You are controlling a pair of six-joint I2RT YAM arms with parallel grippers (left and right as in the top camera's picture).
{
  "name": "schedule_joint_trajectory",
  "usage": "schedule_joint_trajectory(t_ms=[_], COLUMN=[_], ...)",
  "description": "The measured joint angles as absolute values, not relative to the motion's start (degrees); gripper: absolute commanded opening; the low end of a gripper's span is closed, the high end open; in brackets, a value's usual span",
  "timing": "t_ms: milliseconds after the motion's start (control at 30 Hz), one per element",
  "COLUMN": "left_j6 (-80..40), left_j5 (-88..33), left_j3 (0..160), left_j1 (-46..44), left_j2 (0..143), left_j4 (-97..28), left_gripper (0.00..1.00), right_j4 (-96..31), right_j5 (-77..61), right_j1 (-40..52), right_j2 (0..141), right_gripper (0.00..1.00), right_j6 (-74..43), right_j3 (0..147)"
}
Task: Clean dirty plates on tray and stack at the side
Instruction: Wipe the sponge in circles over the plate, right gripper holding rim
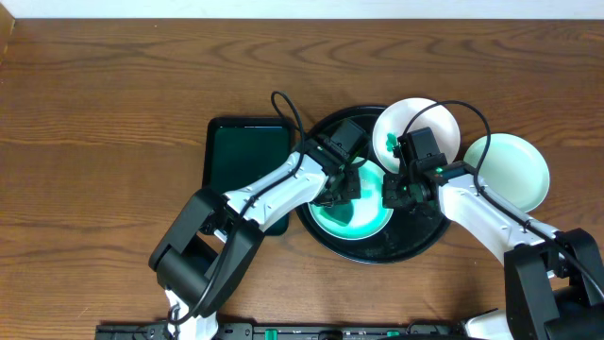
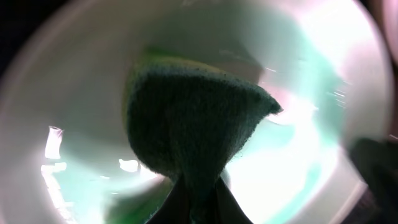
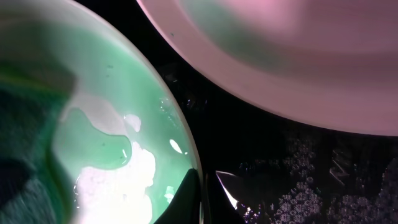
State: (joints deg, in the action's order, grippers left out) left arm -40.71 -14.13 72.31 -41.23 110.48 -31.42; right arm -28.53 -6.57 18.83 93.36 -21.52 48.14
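Observation:
The black tray (image 1: 415, 241) holds a wet, green-tinted plate (image 1: 363, 222). My left gripper (image 1: 342, 189) is shut on a green sponge (image 2: 193, 124) and presses it onto this plate (image 2: 311, 155). My right gripper (image 1: 394, 194) is shut on the plate's right rim (image 3: 112, 124), one finger on each side of the rim (image 3: 202, 199). A second plate (image 1: 420, 127) with a small green smear sits at the tray's far right edge and also shows in the right wrist view (image 3: 280, 56). A third, pale mint plate (image 1: 510, 170) lies on the table to the right of the tray.
A smaller rectangular dark green tray (image 1: 247, 161) lies just left of the black tray, under my left arm. The wooden table (image 1: 104, 113) extends to the left and back. Bare wet tray floor (image 3: 298, 168) shows beside my right fingers.

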Motion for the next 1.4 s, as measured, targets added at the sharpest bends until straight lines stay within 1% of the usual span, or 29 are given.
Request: schedule_joint_trajectory(t_ms=[200, 400, 567, 867, 1167, 1400], left_j6=[-40.7, -40.7, -40.7, -41.7, -41.8, -41.3], left_j5=[-15.9, -9.5, -4.0, -2.2, -8.1, -19.0], left_j3=[71.7, 71.7, 71.6, 71.7, 72.1, 72.1], left_j1=[-42.8, -42.9, -42.9, -43.5, -42.8, -43.5], left_j2=[106.2, 101.9, 102.3, 109.5, 110.8, 111.9], left_j4=[-31.1, -34.1, -37.1, -36.7, -35.1, -27.8], left_gripper=[0.07, 0.07, 0.07, 0.08, 0.07, 0.07], right_j4=[-28.5, -28.5, -28.5, -28.5, -28.4, -28.4], right_j5=[-6.6, -6.6, -6.6, -6.6, -6.3, -5.8], right_j1=[18.8, 18.8, 18.8, 18.8, 18.8, 18.8], right_j2=[93.4, 93.4, 93.4, 93.4, 93.4, 93.4], right_gripper=[0.01, 0.01, 0.01, 0.01, 0.01, 0.01], right_j6=[-21.5, -21.5, -21.5, -21.5, -21.5, -21.5], right_j3=[48.1, 48.1, 48.1, 48.1, 48.1, 48.1])
